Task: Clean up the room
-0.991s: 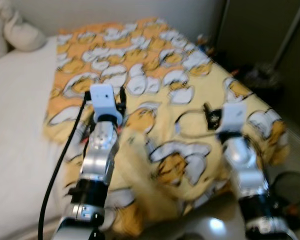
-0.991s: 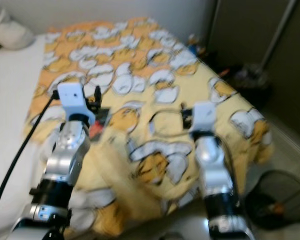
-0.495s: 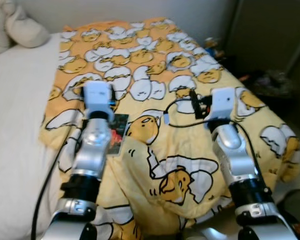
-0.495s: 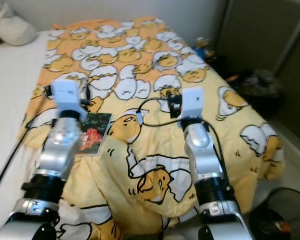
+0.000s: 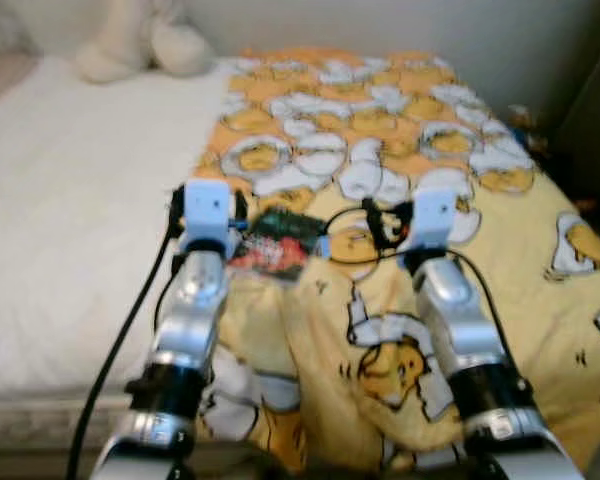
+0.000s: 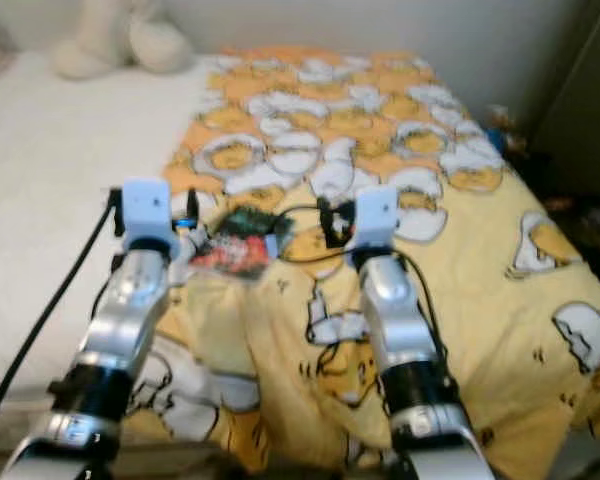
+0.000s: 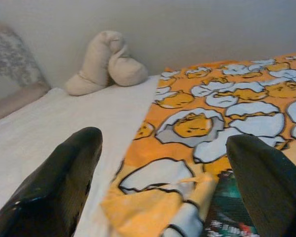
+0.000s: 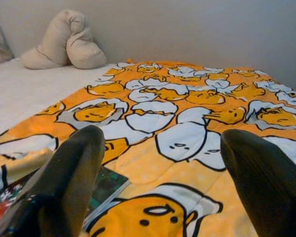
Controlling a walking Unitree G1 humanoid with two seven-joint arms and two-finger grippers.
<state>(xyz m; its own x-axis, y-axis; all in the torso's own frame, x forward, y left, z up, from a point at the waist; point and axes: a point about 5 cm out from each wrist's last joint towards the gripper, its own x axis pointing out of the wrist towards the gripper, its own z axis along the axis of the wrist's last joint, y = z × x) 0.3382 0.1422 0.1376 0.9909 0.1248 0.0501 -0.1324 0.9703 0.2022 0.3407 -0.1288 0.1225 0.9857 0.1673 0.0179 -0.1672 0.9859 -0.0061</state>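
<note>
Both held wide over the egg-print blanket [image 5: 400, 150]: left gripper [image 7: 163, 182], right gripper [image 8: 158, 182] (book [image 5: 276, 240] between).

1. Light: soft, even indoor light, moderately bright; no hard-edged shadows on the white sheet [image 5: 70, 230].
2. Head views: slight overall blur; patterned blanket [image 6: 400, 130] prints smeared, outlines soft.
3. Dim zone: far right edge falls into dark shade.
4. Wrist views: sharper on the distant cream pillow [image 7: 106, 61]; near black fingers [image 8: 71, 182] large, out of focus.
5. Glare: faint sheen on the silver arms.
</note>
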